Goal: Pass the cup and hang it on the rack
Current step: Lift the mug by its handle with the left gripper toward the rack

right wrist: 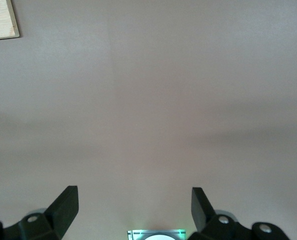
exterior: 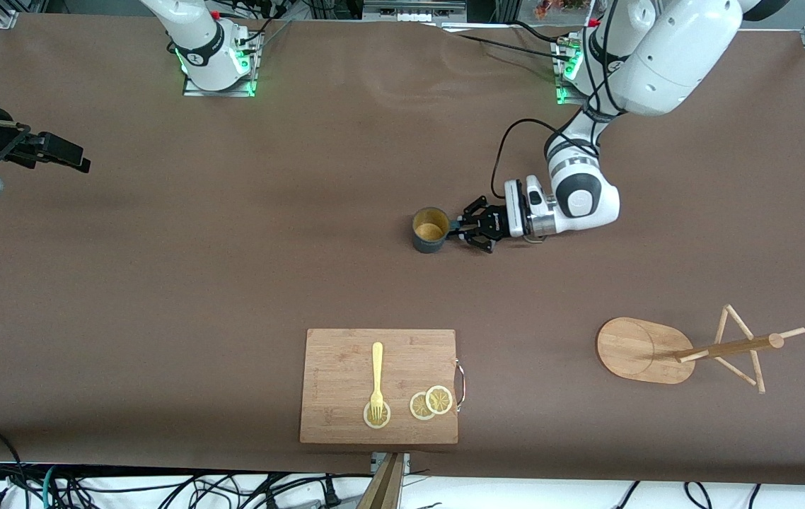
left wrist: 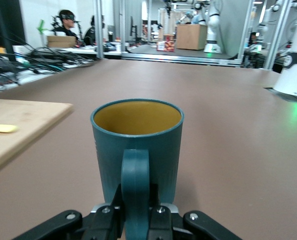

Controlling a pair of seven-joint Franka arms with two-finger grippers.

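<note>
Between the left gripper's [exterior: 460,227] clenched jaws, the cup's [exterior: 429,230] handle is held; a twist could slip it. Right gripper [exterior: 63,152] is held spread, waiting.

Even overhead light, soft shadows.
The bench [exterior: 233,268] shows faint broad shadow bands; green base lights glow; the left wrist view's background is slightly soft.

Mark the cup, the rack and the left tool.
cup [exterior: 430,230], front view, on its yellowish inside.
rack [exterior: 632,348], front view, on its flat oval base.
left tool [exterior: 460,230], front view, between its fingertips at the cup's handle.
</note>
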